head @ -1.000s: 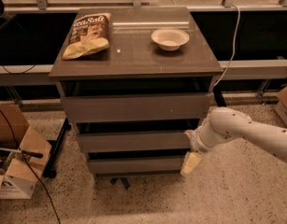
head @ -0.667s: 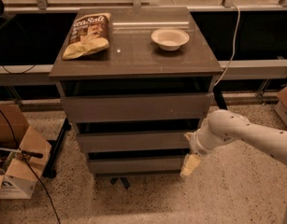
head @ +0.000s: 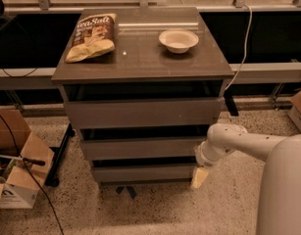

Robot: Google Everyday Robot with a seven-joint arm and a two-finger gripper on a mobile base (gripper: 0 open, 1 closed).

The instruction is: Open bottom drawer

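The claw [head: 200, 176] sits low at the right end of the bottom drawer [head: 142, 173], its pale tip right against the corner of that front, close to the speckled floor [head: 155, 209]. Apart or together? Cannot tell from this angle. Behind it the white arm [head: 228, 141] sweeps in from the right, its elbow level with the middle drawer [head: 145, 148].

What has changed over the last second? Mostly the arm! The claw looks a shade lower against the corner, if it has moved at all, and the arm is bent differently, its upper part now in view at the lower right. The bottom drawer front lies where it did, the lowest and narrowest-looking of the three, with only a dark slit above it. So, as I read it, the pull has not started: this is lining up on the drawer's edge, and the task is barely under way. With no handle to hook, getting a purchase on that right edge looks like the tricky part, and a slip off the corner is the risk.

Moving outward, the top drawer [head: 142, 112] is unmoved too. Up on the counter [head: 145, 58], the chip bag [head: 91, 35] and the white bowl [head: 178, 39] rest exactly as before. An open cardboard box [head: 17, 180] stands off to the left.
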